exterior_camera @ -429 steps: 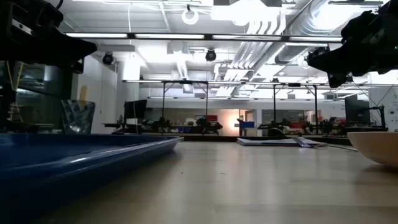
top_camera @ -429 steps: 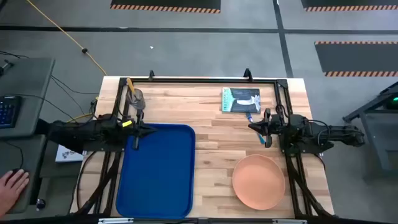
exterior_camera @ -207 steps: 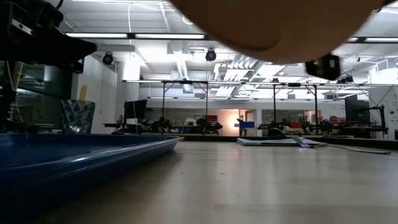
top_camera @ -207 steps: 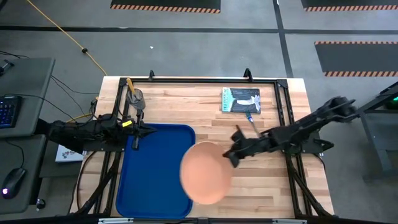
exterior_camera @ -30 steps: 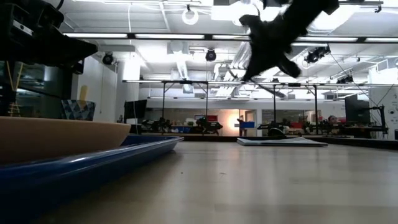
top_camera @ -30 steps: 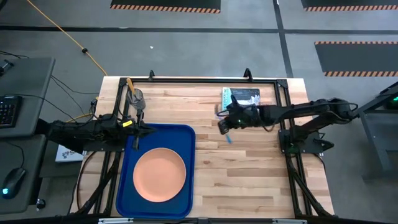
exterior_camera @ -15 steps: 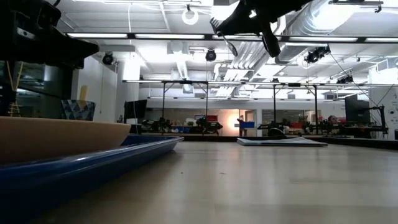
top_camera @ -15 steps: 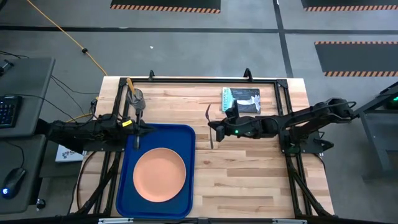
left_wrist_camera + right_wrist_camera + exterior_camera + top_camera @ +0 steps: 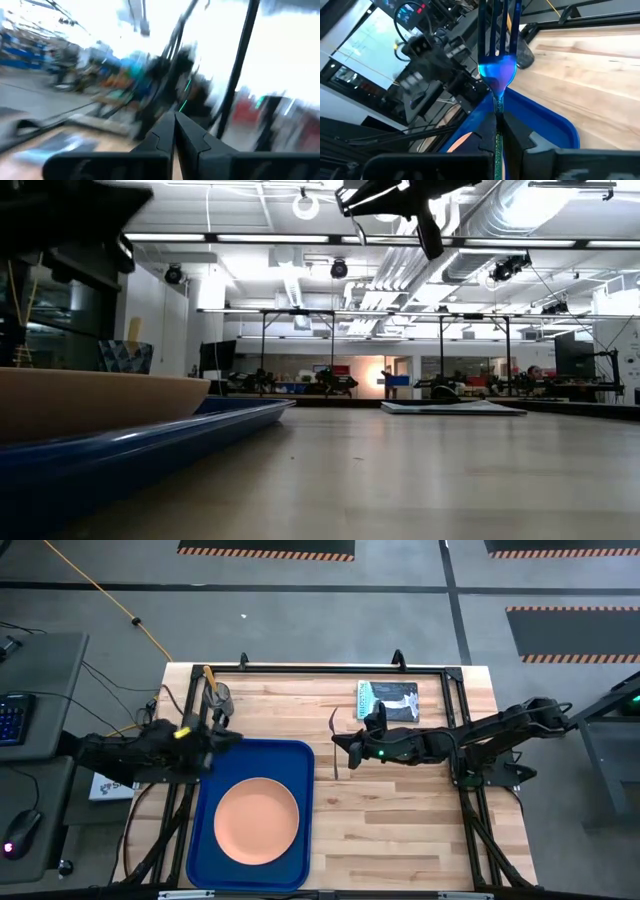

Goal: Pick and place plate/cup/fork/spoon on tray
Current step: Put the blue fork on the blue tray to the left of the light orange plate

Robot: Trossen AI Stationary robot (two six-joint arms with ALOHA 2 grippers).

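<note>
Right claw (image 9: 343,748) pinches the fork (image 9: 496,70) by its handle, tines pointing forward past the fingertips, and hangs above the bare worktop (image 9: 400,810) just beside the tray's (image 9: 296,756) far right corner. A second ago it was back over the worktop close to the small book (image 9: 386,700); since then it has travelled toward the tray with the fork clamped, and now it holds almost still, with the fork still to be handed over and laid on the tray. The plate (image 9: 257,821) already lies flat inside the tray, in its nearer half, which leaves a free strip of tray at the far end and along the right rim; I judge that the likeliest spot for the fork.

Left claw (image 9: 208,737) has also shifted in the last half second, rising and tilting up above the tray's far left corner, near the cup (image 9: 217,697) and the spoon (image 9: 209,681), which sit together at the worktop's far left edge, outside the tray. Its fingers are pressed together and hold nothing. That move suggests the left arm is getting ready to take the fork from the right claw.
</note>
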